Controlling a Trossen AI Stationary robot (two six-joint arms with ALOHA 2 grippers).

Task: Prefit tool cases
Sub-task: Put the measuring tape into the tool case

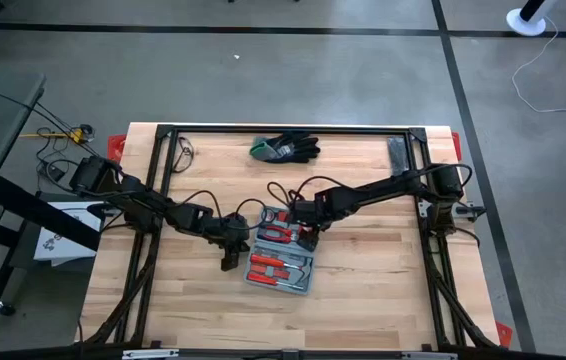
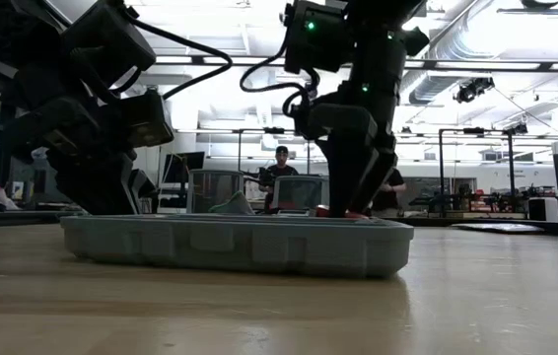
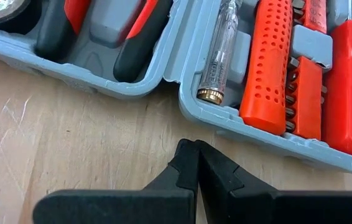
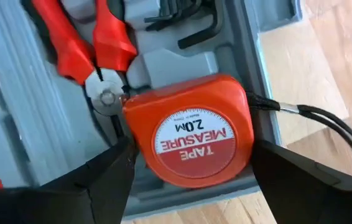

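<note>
- Here we see the left gripper [image 1: 229, 262] with its fingers [image 3: 185, 163] pressed together, empty, just beside the tool case [image 1: 281, 258] lying open on the tabletop [image 1: 363, 290].
- We see the right gripper [image 1: 309, 238] with fingers spread either side of the orange tape measure [image 4: 191, 132] in the case.

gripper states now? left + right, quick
Left end effector: closed, empty, on the table beside the open tool case.
Right end effector: open, fingers either side of the orange tape measure in the case; grip cannot be told.
</note>
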